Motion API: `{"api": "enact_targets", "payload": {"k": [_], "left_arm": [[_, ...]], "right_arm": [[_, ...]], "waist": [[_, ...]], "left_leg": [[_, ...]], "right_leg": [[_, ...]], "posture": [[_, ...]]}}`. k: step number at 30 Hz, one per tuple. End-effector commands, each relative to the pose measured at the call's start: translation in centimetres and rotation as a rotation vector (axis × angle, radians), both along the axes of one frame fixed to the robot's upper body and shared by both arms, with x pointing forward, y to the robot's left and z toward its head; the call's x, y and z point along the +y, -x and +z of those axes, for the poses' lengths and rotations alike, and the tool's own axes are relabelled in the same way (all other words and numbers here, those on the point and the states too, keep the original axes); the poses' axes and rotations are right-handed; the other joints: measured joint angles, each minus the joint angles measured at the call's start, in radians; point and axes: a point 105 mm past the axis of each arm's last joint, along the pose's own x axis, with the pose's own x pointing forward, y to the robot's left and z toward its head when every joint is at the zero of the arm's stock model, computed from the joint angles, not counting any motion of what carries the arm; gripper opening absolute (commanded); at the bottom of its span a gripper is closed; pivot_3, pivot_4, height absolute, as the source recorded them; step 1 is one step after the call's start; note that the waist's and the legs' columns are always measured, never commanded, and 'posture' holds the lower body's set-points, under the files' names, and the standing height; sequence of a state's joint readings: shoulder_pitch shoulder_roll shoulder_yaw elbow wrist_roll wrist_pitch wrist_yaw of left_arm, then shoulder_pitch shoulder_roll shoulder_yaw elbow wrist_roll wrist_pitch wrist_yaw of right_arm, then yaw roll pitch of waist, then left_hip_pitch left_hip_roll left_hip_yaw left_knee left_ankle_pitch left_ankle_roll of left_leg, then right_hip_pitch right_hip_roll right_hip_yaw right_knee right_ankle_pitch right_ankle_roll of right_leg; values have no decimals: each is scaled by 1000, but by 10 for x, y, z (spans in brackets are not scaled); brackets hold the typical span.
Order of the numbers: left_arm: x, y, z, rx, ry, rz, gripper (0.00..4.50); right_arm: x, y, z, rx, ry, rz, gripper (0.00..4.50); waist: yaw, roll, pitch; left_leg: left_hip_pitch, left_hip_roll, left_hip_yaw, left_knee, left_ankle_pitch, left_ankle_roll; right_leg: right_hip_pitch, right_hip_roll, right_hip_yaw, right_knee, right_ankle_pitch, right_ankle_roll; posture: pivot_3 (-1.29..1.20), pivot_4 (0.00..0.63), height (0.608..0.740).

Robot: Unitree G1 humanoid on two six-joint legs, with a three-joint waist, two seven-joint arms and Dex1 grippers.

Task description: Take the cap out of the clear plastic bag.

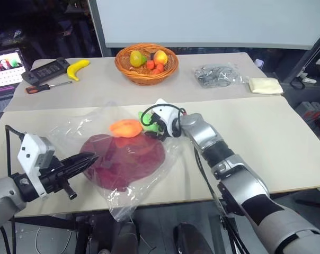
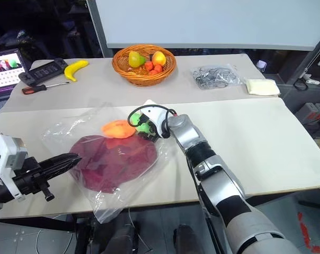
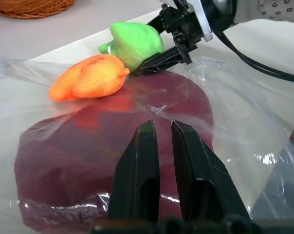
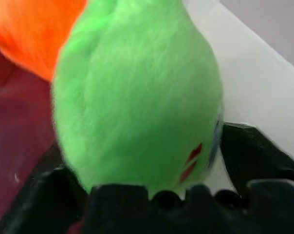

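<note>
While the cap (image 1: 123, 160) is lying fully inside the clear plastic bag (image 1: 115, 198), the task is standing at its opening stage: nothing is drawn out yet. An orange plush toy (image 1: 125, 127) is resting on the bag at the cap's far edge, and a green plush toy (image 3: 136, 43) is sitting just beside it. The right gripper (image 3: 156, 61) is reaching to that far edge with the green toy between its parted fingers; whether they are pressing on it cannot be told. The left gripper (image 1: 85, 160) is hovering just beside the cap's left edge, fingers nearly together, grasping nothing. Left to do, by my judgement: secure the bag, find its mouth, withdraw the cap.

Bag and cap are lying on a pale table (image 1: 287, 148). Well beyond the cap are standing a fruit basket (image 1: 147, 63), a banana (image 1: 77, 69), a screwdriver (image 1: 46, 87), a smaller bag (image 1: 217, 75) and a folded cloth (image 1: 265, 85). Dark surroundings are ringing the table.
</note>
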State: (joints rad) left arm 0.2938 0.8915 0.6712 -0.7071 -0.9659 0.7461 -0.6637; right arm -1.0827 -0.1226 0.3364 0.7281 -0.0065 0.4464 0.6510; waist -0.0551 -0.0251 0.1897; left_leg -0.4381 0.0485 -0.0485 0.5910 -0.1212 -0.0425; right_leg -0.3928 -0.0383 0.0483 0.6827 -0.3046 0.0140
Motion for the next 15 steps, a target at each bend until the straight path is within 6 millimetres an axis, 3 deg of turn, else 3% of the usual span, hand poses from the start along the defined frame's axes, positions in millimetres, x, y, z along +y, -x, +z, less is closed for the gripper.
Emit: {"api": "enact_targets", "payload": {"k": [1,5,11,13,15], "left_arm": [[2,0,0,-11,-29,18,576],[0,-1,-3,-3,-35,12,576],[-1,-2,-6,6,-35,11,576],[-2,-1,-7,8,-34,9,576],[-3,0,-8,10,-31,5,576]], "right_arm": [[1,-3,16,-42,-57,-3,2654],[0,-4,20,-51,-75,-2,1341],[-13,-11,69,-26,-346,-38,1341],[-39,-25,80,-39,-381,-128,1341],[-78,-47,78,-99,-320,-299,1341]], "waist": [[1,0,0],[-1,0,0],[1,0,0],[1,0,0],[1,0,0]], "left_leg": [[0,0,0,0,0,0],[0,0,0,0,0,0],[0,0,0,0,0,0],[0,0,0,0,0,0],[0,0,0,0,0,0]], "right_leg": [[0,0,0,0,0,0],[0,0,0,0,0,0],[0,0,0,0,0,0],[0,0,0,0,0,0],[0,0,0,0,0,0]], "posture": [[0,150,740],[0,150,740],[0,150,740],[0,150,740],[0,150,740]]}}
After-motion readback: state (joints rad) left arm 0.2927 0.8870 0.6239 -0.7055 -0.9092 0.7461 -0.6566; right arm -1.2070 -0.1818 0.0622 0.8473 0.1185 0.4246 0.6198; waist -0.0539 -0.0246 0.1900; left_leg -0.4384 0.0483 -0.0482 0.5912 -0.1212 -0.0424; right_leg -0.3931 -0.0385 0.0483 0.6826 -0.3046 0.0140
